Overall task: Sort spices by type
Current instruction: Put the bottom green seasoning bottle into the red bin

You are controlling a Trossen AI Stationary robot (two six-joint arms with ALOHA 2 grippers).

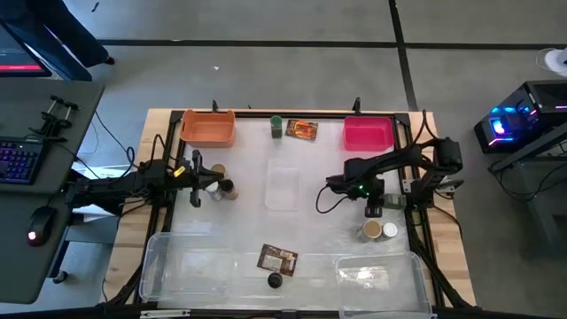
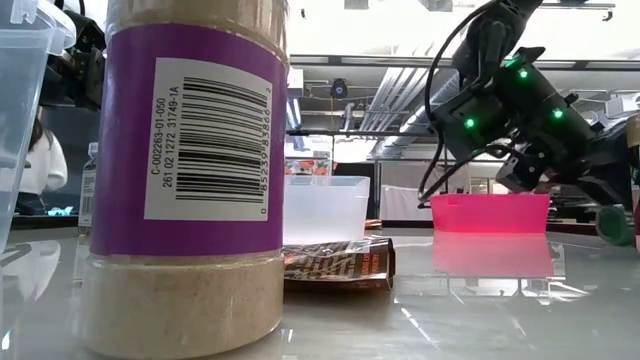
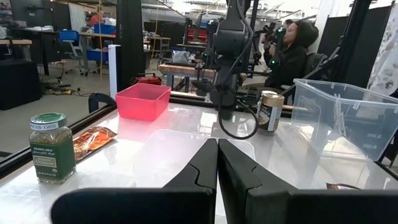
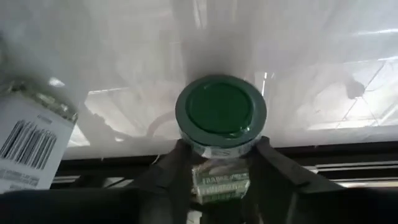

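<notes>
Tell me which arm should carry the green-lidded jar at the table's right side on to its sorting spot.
The right. Its tool already straddles the green-lidded jar, a finger on each side of its body. The left tool is shut and holds nothing, at the table's left side.

One bin (image 1: pixel 208 128) sits at the table's (image 1: pixel 310 221) back left, another bin (image 1: pixel 368 134) at the back right, a packet (image 1: pixel 301 129) between them

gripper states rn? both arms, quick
Left gripper: shut, empty, waiting at the table's left side.
Right gripper: fingers on either side of a green-lidded spice jar, at the table's right side; closed on it, from the look of it.
</notes>
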